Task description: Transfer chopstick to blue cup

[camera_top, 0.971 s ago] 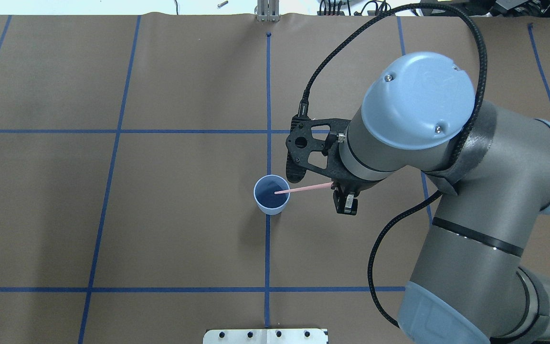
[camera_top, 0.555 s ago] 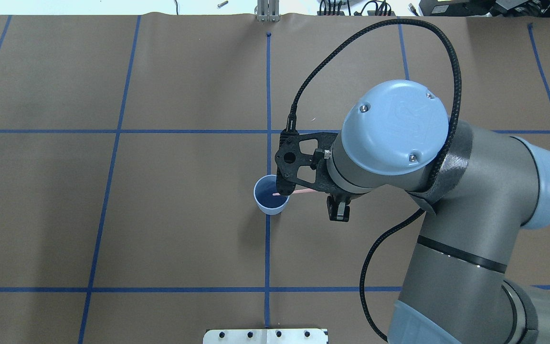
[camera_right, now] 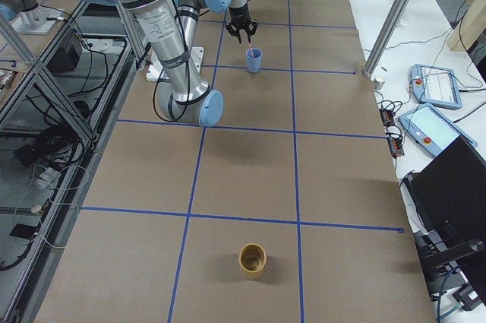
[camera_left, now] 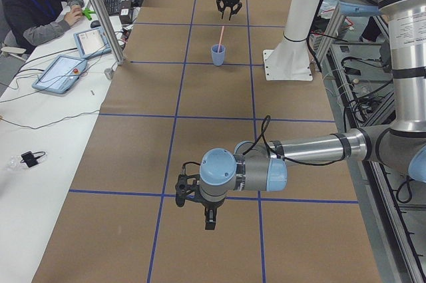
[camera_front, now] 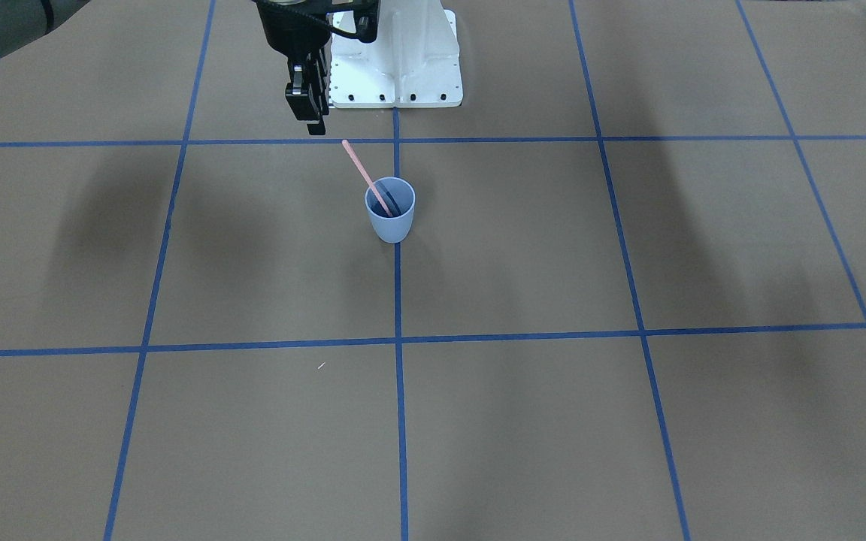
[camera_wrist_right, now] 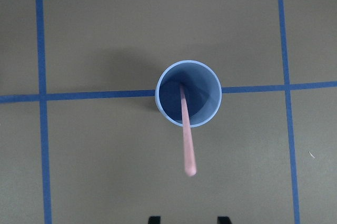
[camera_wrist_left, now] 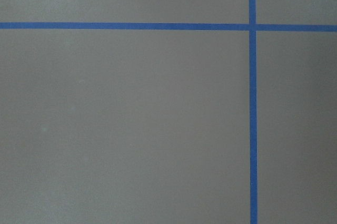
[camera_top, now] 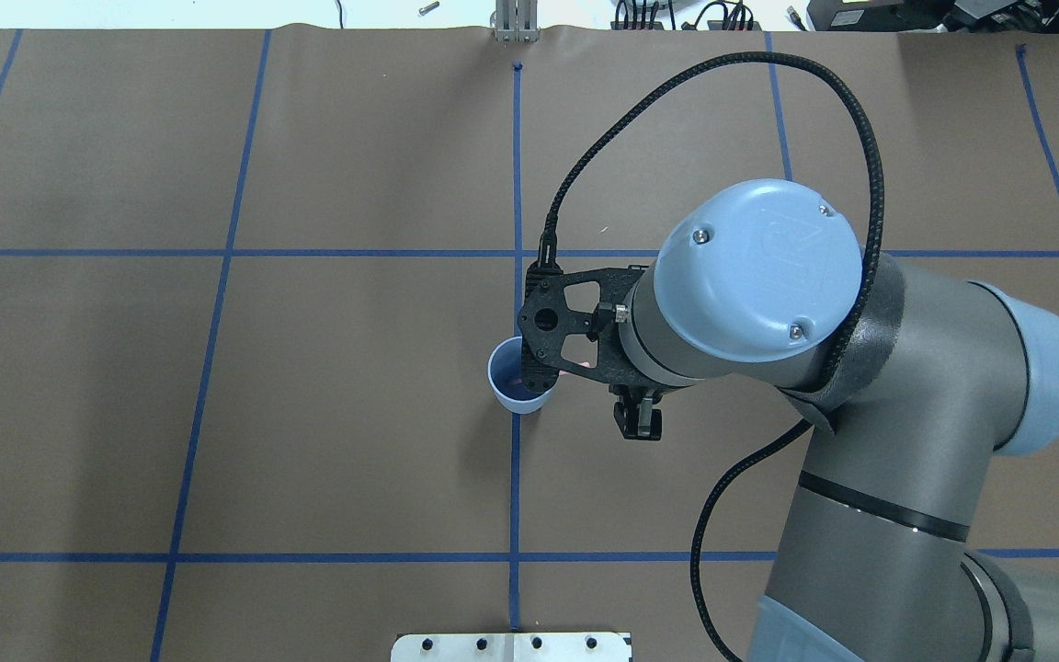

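Observation:
The light blue cup (camera_wrist_right: 202,89) stands upright on a blue tape line. One pale pink chopstick (camera_wrist_right: 187,139) stands in it and leans against the rim, top end free. My right gripper (camera_wrist_right: 188,220) is open and empty; its two fingertips show apart at the bottom edge of the wrist view. In the front view the right gripper (camera_front: 311,124) hangs above and beside the chopstick (camera_front: 364,174) and cup (camera_front: 390,218). In the overhead view the wrist hides part of the cup (camera_top: 506,391). My left gripper (camera_left: 210,220) is far away; I cannot tell if it is open or shut.
The white robot base (camera_front: 395,68) stands just behind the cup. A brown cup (camera_right: 252,260) stands at the table's far right end. Blue tape lines (camera_front: 397,300) grid the brown table. An operator (camera_left: 40,3) sits at a side desk.
The right gripper let go of the chopstick, which now leans free in the cup. The right wrist moved left over the cup in the overhead view.

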Available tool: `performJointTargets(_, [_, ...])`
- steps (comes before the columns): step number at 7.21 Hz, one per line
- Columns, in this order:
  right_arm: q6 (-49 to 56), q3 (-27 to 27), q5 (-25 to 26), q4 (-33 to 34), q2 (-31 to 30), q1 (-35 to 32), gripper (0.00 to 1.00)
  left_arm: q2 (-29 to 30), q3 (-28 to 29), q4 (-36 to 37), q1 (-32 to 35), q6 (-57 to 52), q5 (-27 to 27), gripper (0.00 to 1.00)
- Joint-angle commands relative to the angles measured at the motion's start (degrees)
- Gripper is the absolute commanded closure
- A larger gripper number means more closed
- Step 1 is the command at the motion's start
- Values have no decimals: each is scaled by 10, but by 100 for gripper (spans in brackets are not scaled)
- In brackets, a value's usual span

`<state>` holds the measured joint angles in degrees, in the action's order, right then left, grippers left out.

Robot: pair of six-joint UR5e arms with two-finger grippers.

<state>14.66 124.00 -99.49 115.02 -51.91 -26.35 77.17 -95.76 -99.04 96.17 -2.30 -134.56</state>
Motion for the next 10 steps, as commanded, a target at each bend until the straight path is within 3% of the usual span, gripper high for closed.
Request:
performJointTargets(1, [0,2,-1,-3,0,1,48,0,0,0,0,-1,0,2])
performJointTargets(2, [0,4,-1,-3,5,1,45,0,1,0,0,-1,0,2])
performJointTargets(3, [-1,6,-1,-18,8,1,26,0,0,0,0,-1,0,2])
performJointTargets(4, [-11,4,0,-83,1,-5,4,0,0,0,0,-1,0,2])
performJointTargets(7, [-38,-4,-15,-118,-12,-100,1,0,-2,-1,0,-1,0,2])
performJointTargets(9, [-39,-45,-99,-118,-28,-206,1,0,-2,0,0,-1,-9,2])
performJointTargets(10, [-29,-74,-113,-119,-47,-261,2,-1,-4,1,2,0,-24,2])
